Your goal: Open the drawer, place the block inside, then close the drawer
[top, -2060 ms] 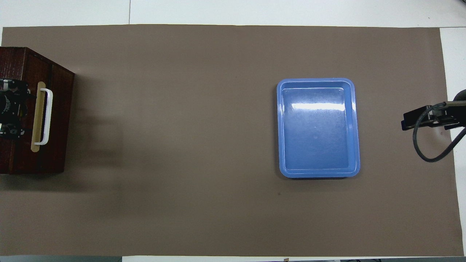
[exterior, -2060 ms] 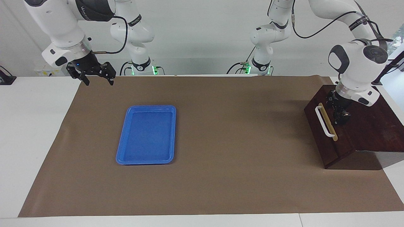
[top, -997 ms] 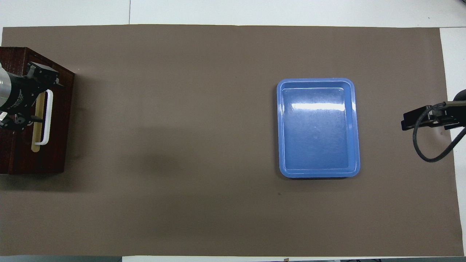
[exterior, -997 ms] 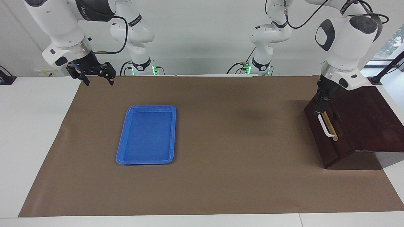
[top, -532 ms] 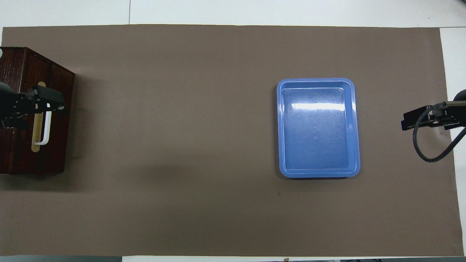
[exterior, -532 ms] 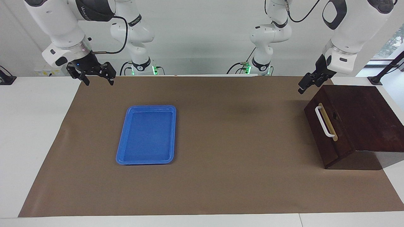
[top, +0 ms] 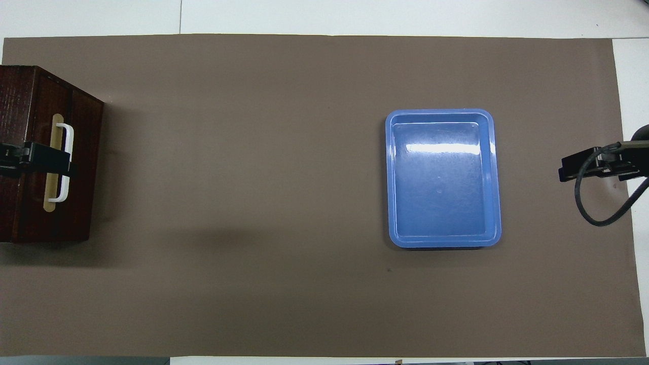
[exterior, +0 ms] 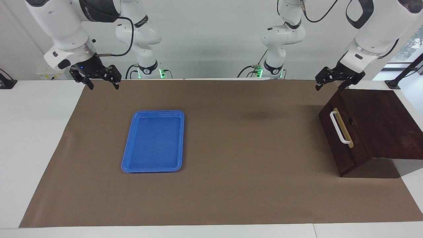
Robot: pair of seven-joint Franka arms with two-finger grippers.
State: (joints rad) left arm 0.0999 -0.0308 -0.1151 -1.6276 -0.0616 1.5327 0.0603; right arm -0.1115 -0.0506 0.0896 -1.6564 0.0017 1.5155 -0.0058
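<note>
White table (exterior: 33, 132) under a brown mat (exterior: 248, 185), plain white wall (exterior: 211, 39), window (exterior: 408, 44) at one edge

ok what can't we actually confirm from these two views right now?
- Block: not visible in either view; the shut drawer would hide it if it is inside.
- Left gripper: overhead view's edge cuts it off, only a tip shows.
- Right gripper: the same at that view's other edge.
- Blue tray: fully visible, nothing in it.

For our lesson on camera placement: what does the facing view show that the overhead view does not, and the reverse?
Only the facing view shows much of both arms, with the left gripper and right gripper open and raised. Only the overhead view shows the white handle partly covered by the left gripper. Both show the closed drawer, the blue tray and no block.
</note>
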